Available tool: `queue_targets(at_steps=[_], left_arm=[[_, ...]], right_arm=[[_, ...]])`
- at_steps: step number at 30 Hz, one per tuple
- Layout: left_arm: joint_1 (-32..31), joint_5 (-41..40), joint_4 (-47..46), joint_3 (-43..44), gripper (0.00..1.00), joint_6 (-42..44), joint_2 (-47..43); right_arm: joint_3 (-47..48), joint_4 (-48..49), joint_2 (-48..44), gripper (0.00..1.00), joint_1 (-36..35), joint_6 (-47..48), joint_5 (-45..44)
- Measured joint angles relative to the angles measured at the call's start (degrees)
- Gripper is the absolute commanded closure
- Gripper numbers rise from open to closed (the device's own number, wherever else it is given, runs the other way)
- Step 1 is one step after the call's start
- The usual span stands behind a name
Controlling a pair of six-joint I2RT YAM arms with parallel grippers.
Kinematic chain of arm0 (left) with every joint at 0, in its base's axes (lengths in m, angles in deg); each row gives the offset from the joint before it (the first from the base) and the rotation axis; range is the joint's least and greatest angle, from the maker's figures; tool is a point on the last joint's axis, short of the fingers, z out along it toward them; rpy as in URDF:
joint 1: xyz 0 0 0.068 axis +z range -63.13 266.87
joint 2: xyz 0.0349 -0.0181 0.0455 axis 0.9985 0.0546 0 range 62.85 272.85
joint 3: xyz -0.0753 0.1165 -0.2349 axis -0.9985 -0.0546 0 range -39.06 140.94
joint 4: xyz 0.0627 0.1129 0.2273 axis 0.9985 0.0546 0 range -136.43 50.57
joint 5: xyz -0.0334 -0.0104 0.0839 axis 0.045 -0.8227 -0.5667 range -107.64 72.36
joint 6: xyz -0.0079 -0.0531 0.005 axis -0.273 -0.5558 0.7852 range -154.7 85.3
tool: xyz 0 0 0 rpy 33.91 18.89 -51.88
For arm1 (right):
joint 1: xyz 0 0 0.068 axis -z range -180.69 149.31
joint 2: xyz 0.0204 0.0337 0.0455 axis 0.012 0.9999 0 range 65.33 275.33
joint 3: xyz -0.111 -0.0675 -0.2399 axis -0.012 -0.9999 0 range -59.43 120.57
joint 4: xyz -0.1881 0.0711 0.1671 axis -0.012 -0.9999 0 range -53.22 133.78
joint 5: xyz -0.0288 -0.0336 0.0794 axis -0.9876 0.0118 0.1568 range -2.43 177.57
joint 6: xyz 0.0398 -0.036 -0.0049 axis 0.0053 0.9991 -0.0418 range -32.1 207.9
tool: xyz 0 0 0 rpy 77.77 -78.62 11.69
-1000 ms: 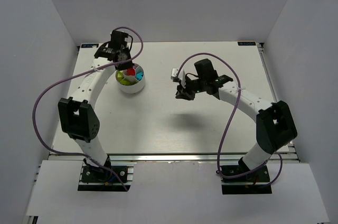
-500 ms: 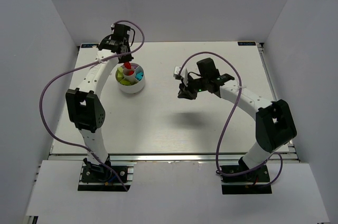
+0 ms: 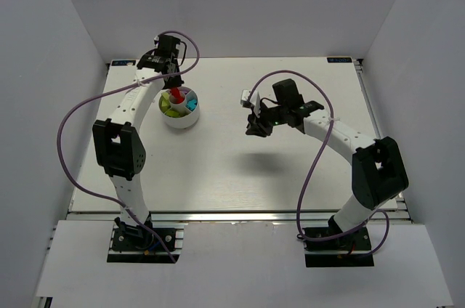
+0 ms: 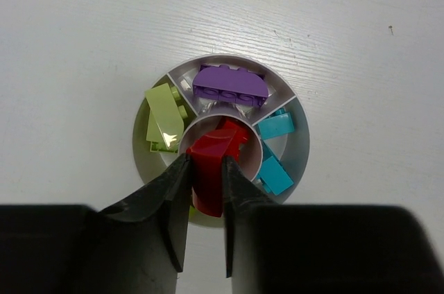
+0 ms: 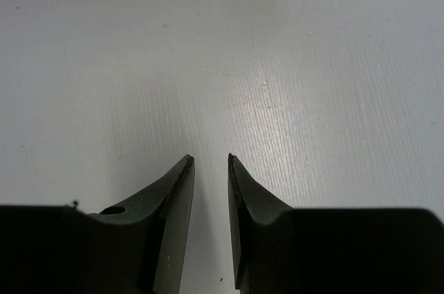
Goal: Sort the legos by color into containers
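The round white dish (image 3: 179, 123) stands at the table's back left. In the left wrist view its rim (image 4: 302, 148) rings wedges that hold a purple lego (image 4: 229, 84), a lime-green lego (image 4: 164, 117) and two cyan legos (image 4: 276, 175). My left gripper (image 4: 206, 158) is shut on a red lego (image 4: 211, 169) and holds it above the dish's near side, by the hub. In the top view this gripper (image 3: 174, 94) is over the dish. My right gripper (image 5: 210, 159) hangs above bare table near the middle (image 3: 253, 130), its jaws a little apart and empty.
White walls close in the table on the left, back and right. Purple cables (image 3: 73, 115) loop off both arms. No loose legos show on the table surface.
The left arm's elbow has swung in and back while its gripper stayed over the dish with the red lego. The right gripper has drifted slightly right.
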Motion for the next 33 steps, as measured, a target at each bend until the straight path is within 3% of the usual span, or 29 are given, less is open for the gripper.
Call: queue_targets(at_steps=[13, 16, 17, 18, 19, 22, 23, 25, 33], left_arm=[[0.1, 0.0, 0.0, -1.5, 0.48, -0.2, 0.0], [0.1, -0.1, 0.0, -1.5, 0.39, -0.5, 0.0], [0.1, 0.0, -0.1, -1.5, 0.34, -0.6, 0.0], [0.1, -0.1, -0.1, -1.5, 0.33, -0.7, 0.0], [0.2, 0.0, -0.2, -1.5, 0.31, -0.8, -0.1], [0.2, 0.0, -1.3, -2.1, 0.2, -1.0, -1.2], [0.2, 0.1, -2.0, -3.0, 0.11, -1.0, -2.2], [0.2, 0.8, -4.1, -6.4, 0.02, -1.4, -5.4], [0.2, 6.0, -16.6, -30.0, 0.02, -4.7, -30.4]], right_arm=[[0.0, 0.0, 0.0, 0.67, 0.2, 0.0, 0.0], [0.0, 0.0, 0.0, 0.61, 0.3, -0.1, 0.0], [0.0, 0.0, 0.0, 0.51, 0.3, -0.1, -0.1], [0.0, -0.1, 0.0, 0.21, 0.3, -0.4, -0.2], [0.0, -0.1, 0.0, 0.11, 0.3, -0.8, -0.5], [0.0, 0.4, 0.0, 0.11, 0.3, -0.9, -1.9], [0.0, 0.7, 0.0, 0.11, 0.4, -1.3, -2.4], [0.0, 1.4, 0.0, 0.11, 0.7, -2.0, -3.7], [-1.8, 9.4, -3.4, 0.11, 4.4, -9.1, -15.8]])
